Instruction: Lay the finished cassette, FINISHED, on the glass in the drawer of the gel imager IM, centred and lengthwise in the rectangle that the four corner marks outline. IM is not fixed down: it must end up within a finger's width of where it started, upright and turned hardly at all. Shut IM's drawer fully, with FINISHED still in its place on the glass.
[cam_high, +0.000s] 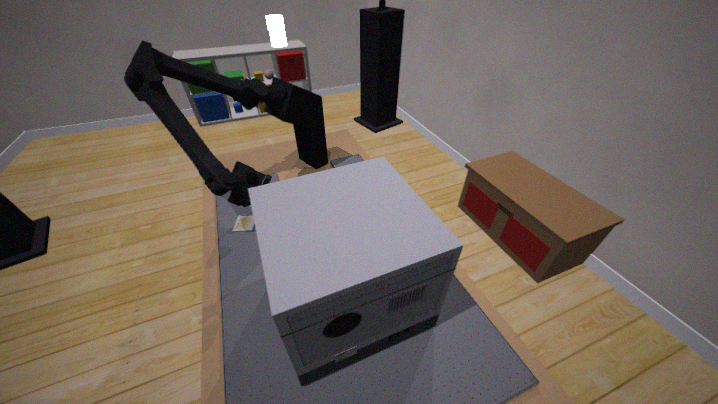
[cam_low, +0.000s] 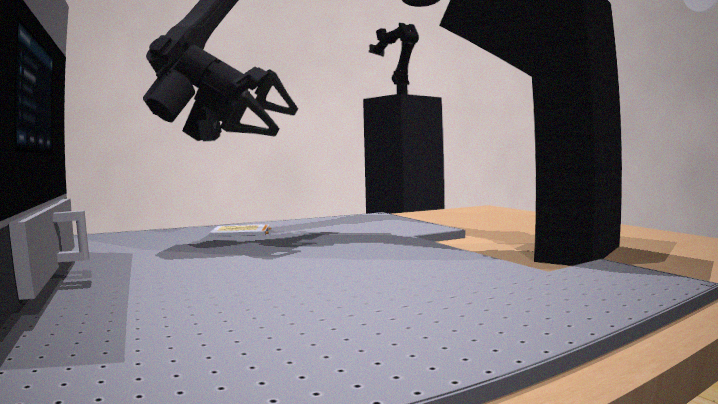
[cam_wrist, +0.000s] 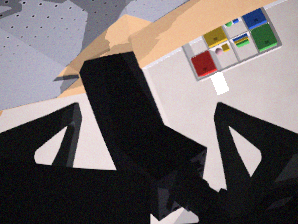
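Grey perforated mat (cam_low: 351, 321) over a wooden table (cam_low: 667, 351). Gel imager IM (cam_high: 346, 226), a large grey box, standing on the mat; drawer front with bracket handle (cam_low: 70, 236) at the left edge of the exterior view, apparently shut. Black arm column (cam_low: 577, 150) rising from the table behind the mat. Beyond the table: black pedestal (cam_high: 380, 65), brown cabinet (cam_high: 542, 200) with red panels, white shelf unit (cam_high: 235, 50) with coloured boxes. Cassette FINISHED (cam_low: 240, 229), flat and yellowish, lying on the mat beside IM, well apart from the drawer. Gripper (cam_low: 281, 118) poised high above the mat near the cassette, fingers spread to full width, nothing between them, touching nothing.
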